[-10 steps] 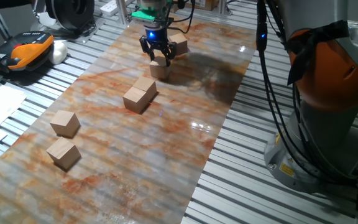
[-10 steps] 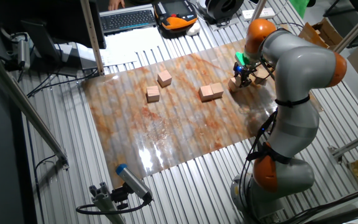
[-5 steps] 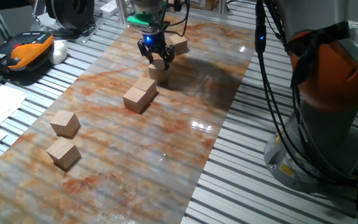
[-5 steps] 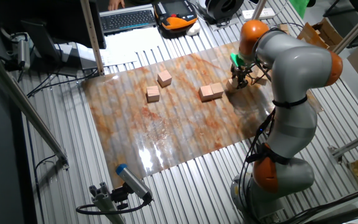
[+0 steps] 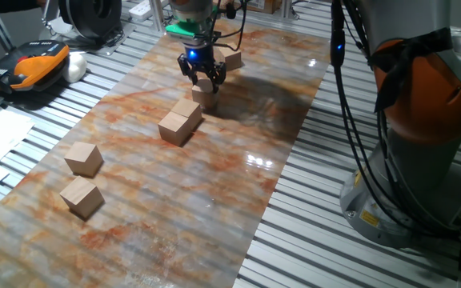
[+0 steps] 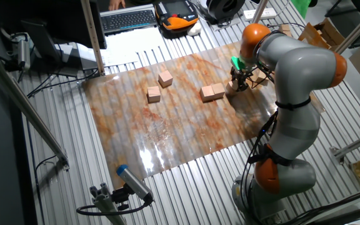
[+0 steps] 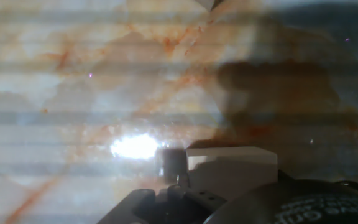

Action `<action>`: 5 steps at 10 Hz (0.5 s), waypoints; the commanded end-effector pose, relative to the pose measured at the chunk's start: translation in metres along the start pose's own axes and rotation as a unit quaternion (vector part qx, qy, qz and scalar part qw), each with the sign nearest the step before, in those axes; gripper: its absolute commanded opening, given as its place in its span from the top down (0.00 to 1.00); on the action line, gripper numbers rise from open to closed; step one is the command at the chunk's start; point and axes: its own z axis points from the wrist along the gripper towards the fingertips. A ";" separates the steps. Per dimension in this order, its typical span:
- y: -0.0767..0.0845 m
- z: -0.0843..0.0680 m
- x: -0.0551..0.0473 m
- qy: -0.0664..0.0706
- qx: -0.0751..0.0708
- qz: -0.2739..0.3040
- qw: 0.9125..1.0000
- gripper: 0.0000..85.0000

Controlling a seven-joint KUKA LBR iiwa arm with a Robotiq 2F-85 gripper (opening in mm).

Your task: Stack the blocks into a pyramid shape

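Carried closer to the pair of joined blocks (image 5: 180, 122) ahead of my jaws, my gripper (image 5: 202, 78) clenches one block (image 5: 204, 93) between them. Base-laying is underway, I judge; next I should seat it flush against that pair.

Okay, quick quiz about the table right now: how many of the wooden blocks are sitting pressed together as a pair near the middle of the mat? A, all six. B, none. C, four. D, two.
D: in the one fixed view, two blocks sit touching side by side mid-mat, while the two near the left edge stand apart and the gripper is at another block farther back.
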 end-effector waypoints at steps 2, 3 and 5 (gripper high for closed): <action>0.001 -0.008 -0.005 -0.004 -0.002 -0.001 1.000 1.00; 0.002 -0.008 -0.004 -0.005 -0.001 -0.002 1.000 1.00; 0.001 -0.012 -0.005 -0.001 -0.006 -0.002 1.000 1.00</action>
